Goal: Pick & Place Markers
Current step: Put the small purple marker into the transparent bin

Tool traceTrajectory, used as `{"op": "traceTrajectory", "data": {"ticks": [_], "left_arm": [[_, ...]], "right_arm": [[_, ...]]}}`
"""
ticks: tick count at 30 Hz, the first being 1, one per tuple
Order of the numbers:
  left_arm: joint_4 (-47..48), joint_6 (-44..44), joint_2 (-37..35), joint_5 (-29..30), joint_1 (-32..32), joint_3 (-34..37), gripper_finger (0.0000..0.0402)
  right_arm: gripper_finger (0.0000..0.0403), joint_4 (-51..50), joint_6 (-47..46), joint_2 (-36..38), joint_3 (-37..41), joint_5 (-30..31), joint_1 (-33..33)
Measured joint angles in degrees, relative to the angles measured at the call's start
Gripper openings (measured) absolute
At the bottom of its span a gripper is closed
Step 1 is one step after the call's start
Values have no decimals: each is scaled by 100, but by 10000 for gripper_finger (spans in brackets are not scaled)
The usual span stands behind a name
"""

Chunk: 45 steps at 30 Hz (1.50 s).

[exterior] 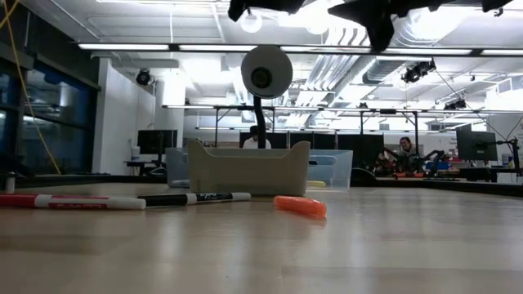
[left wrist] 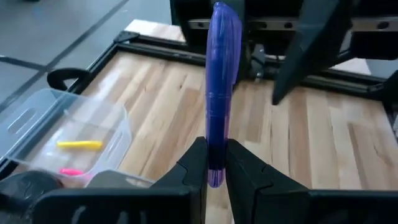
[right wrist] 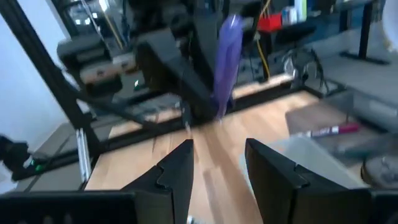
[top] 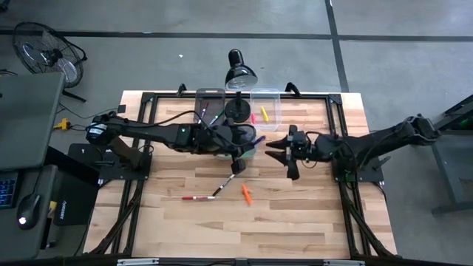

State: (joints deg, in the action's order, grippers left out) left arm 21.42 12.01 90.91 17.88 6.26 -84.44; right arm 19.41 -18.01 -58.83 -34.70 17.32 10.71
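1. Above the wooden bench (top: 295, 214), the left gripper (left wrist: 216, 163) is clamped on a purple capped marker (left wrist: 221, 81), beside the clear plastic bins (top: 267, 100).
2. Facing it, the right gripper (top: 279, 153) hangs with fingers apart.
3. An orange marker (top: 247, 194), a black-and-white marker (top: 224, 185) and a red-and-white marker (top: 198, 197) lie loose below; a black desk lamp (top: 241, 72) stands behind.

Two dark jointed arms, black angular jaws

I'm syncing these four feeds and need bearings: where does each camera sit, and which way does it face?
High: overhead, straight down; both arms, left gripper, right gripper.
Low: tabletop height, facing the room; arms at the top edge, orange marker.
Left wrist: past its fingers shut on the purple marker.
Right wrist: past open fingers towards the same purple marker.
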Motion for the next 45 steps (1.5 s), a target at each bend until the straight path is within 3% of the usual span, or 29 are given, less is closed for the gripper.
{"op": "traceTrajectory", "data": {"ticks": [6,12,35,39,45], "left_arm": [[-305,-147,0,-125,11,0,33],[-496,-149,0,-187,10,0,33],[-497,-147,85,-280,11,-9,33],[-489,-147,85,-290,11,-7,33],[-492,-133,85,-300,11,-7,33]], "right_arm": [[134,383,70,0,0,-243,-331],[134,726,31,-2,-4,-885,-578],[132,1185,163,-691,-498,-1293,-591],[114,1030,154,-658,-509,-1316,-595],[51,778,177,-658,-505,-1312,-600]]}}
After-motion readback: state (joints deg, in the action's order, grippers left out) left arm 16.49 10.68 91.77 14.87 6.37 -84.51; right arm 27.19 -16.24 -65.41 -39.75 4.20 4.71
